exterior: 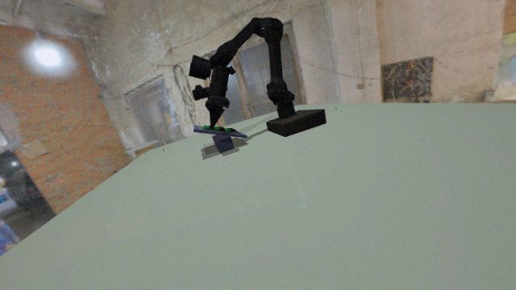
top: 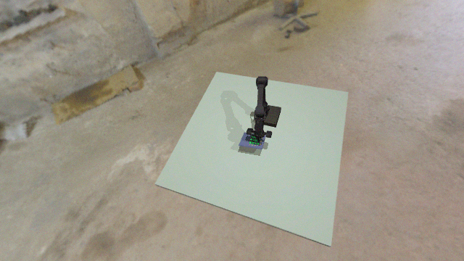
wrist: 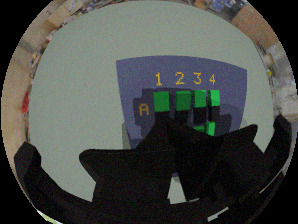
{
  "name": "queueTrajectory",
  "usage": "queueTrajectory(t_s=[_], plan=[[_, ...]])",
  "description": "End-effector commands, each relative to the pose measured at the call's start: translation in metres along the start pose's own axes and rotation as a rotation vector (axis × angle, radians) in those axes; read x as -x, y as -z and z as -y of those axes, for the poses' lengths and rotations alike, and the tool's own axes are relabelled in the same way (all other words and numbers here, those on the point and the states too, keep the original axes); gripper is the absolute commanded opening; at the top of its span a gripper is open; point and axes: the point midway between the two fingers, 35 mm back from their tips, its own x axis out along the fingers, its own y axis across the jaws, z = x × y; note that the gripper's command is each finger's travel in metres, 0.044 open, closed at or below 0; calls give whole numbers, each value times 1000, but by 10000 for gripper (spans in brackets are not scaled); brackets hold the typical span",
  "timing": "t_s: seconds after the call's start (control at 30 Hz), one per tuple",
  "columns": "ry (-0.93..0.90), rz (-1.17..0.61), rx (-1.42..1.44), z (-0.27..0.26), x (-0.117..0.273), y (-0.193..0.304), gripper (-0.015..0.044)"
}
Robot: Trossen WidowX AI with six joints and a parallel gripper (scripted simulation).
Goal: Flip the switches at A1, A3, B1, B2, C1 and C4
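The blue-purple switch panel [top: 243, 142] [exterior: 239, 134] [wrist: 132, 75] is tilted on a stand. In the wrist view, switches A1 [wrist: 161, 101], A2 [wrist: 183, 101], A3 [wrist: 200, 98] and A4 [wrist: 214, 98] each show a green far half and a dark near half. Green parts of B3 [wrist: 199, 129] and B4 [wrist: 210, 128] show in part. My gripper [exterior: 212, 127] [wrist: 162, 120] is shut and empty, its tips low over the panel just on the near side of A1 and A2; contact cannot be told. The fingers hide B1, B2 and row C.
The panel stands on a pale green table top [top: 290, 174] [exterior: 322, 201]. The arm's dark base [top: 272, 116] [exterior: 297, 122] stands on the near side of the panel. The printed numbers 1 to 4 and the letter A show on the panel.
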Motion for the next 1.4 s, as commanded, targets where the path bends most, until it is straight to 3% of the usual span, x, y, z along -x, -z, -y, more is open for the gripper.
queueTrajectory(t_s=[0.0, 0.3, 0.5, 0.97, 1.1, 1.37], plan=[[-1, 2, 5, 0, -1, 0, 0], [0, 0, 0, 0, 1, -1, 0], [-1, -26, 5, 0, 63, -3, 0], [2, -26, 6, 41, 63, -3, 0], [2, -1, 6, 41, 31, -2, 0], [2, 1, 7, 41, 23, -1, 0]])
